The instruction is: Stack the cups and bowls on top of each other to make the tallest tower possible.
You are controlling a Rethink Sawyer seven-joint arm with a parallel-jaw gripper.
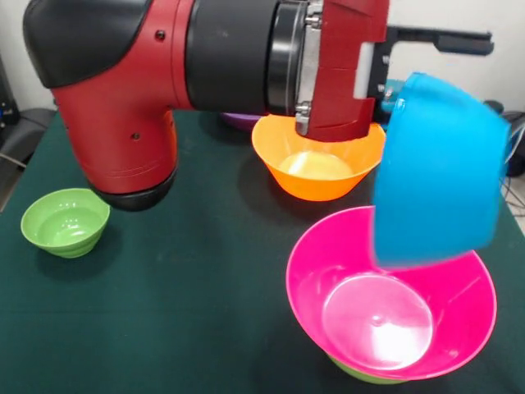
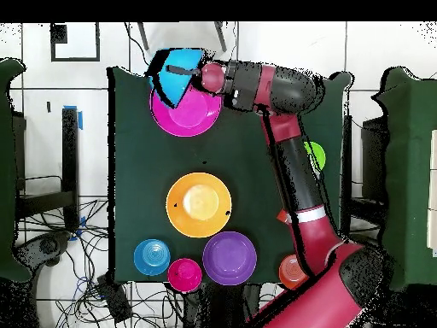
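My gripper (image 1: pixel 390 97) is shut on the rim of a medium blue bowl (image 1: pixel 439 172), which hangs tilted on its side just above the tower. The tower is a big pink bowl (image 1: pixel 390 312) sitting in a green bowl (image 1: pixel 361 376) whose edge peeks out below. From overhead, the gripper (image 2: pixel 199 77) holds the blue bowl (image 2: pixel 177 73) over the far edge of the pink bowl (image 2: pixel 188 115). A large orange bowl (image 1: pixel 318 164) stands behind the tower. An orange-red vessel (image 2: pixel 290 270) is half hidden by the arm; I cannot tell whether it is the cup.
A small green bowl (image 1: pixel 66 220) sits alone at the left. Overhead, the purple bowl (image 2: pixel 229 257), a small magenta bowl (image 2: pixel 184 275) and a small blue bowl (image 2: pixel 152 256) line the table edge below the orange bowl (image 2: pixel 198 205). The arm's elbow (image 1: pixel 123 115) hangs low.
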